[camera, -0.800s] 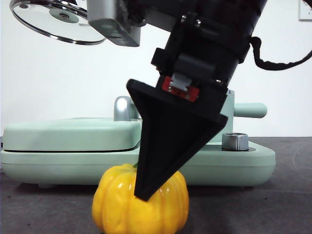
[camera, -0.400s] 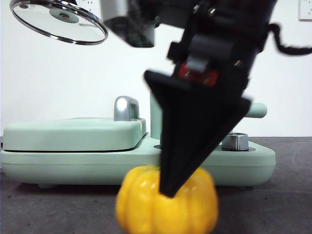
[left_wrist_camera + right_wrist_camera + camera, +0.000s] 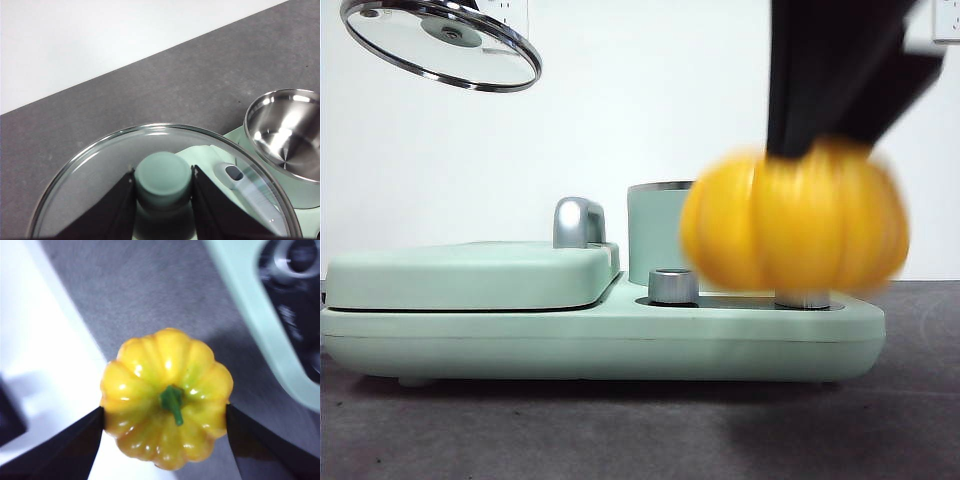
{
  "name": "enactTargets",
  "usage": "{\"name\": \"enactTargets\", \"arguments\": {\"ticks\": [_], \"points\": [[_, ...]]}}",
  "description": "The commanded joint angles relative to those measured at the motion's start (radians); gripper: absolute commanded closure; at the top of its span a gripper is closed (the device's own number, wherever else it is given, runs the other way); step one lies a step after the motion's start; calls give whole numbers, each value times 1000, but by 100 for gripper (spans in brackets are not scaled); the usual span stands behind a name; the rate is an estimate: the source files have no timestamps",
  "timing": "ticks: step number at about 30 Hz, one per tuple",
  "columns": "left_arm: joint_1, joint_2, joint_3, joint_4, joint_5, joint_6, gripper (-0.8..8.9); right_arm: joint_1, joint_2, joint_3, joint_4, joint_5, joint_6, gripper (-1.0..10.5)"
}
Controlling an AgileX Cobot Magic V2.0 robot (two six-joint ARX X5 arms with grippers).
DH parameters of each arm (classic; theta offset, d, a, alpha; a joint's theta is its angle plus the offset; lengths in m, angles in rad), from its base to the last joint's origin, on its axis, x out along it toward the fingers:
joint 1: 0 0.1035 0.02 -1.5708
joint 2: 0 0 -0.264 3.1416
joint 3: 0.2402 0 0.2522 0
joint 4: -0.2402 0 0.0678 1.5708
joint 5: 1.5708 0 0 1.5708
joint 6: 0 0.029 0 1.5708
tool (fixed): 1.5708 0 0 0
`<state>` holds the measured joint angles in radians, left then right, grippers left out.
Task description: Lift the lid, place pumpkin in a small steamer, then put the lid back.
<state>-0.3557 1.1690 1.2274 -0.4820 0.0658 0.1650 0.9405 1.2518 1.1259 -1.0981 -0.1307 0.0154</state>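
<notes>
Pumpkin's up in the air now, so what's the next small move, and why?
Probably carry the pumpkin over the small steamer. The right gripper grips it clear of the table, the pot stands open, and the left gripper holds the lid high aside.

The right pincer [image 3: 165, 415] hangs in the air, its two black jaws clamped on opposite sides of a glossy yellow-orange ribbed toy pumpkin [image 3: 167, 397]. The left pincer [image 3: 162, 197] grips the mint-green knob of a round clear glass lid [image 3: 100, 165], held aloft.
</notes>
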Motion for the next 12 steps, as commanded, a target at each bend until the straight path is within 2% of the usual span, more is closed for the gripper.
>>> {"name": "enactTargets", "arguments": {"ticks": [1, 6, 12], "points": [[-4, -7, 19, 32, 2, 2, 803, -25, 15, 109, -128, 2, 106, 622], [-4, -7, 19, 32, 2, 2, 803, -82, 16, 242, -236, 2, 117, 622], [-5, -7, 19, 32, 2, 2, 803, -172, 31, 354, -271, 5, 116, 622]]}}
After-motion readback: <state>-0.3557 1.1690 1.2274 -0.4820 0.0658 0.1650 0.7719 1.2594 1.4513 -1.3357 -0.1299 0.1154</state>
